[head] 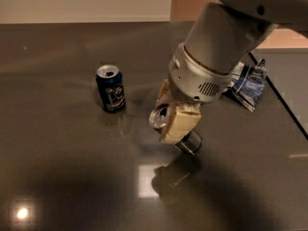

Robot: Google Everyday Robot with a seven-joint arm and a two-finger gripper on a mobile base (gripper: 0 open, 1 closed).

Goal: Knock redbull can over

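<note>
The slim silver redbull can (191,141) is tilted steeply, its silver top (159,118) turned toward the camera and its lower end pointing down to the right, toward the dark table (67,167). My gripper (169,120) hangs from the big white arm at the middle of the view. Its cream fingers (181,122) are shut on the can from both sides. The can's middle is hidden by the fingers. I cannot tell if its lower end touches the table.
A shorter, wider dark navy can (110,88) stands upright to the left of the gripper, apart from it. A crumpled blue-and-white bag (248,83) lies at the right behind the arm. The table's right edge (284,105) runs diagonally.
</note>
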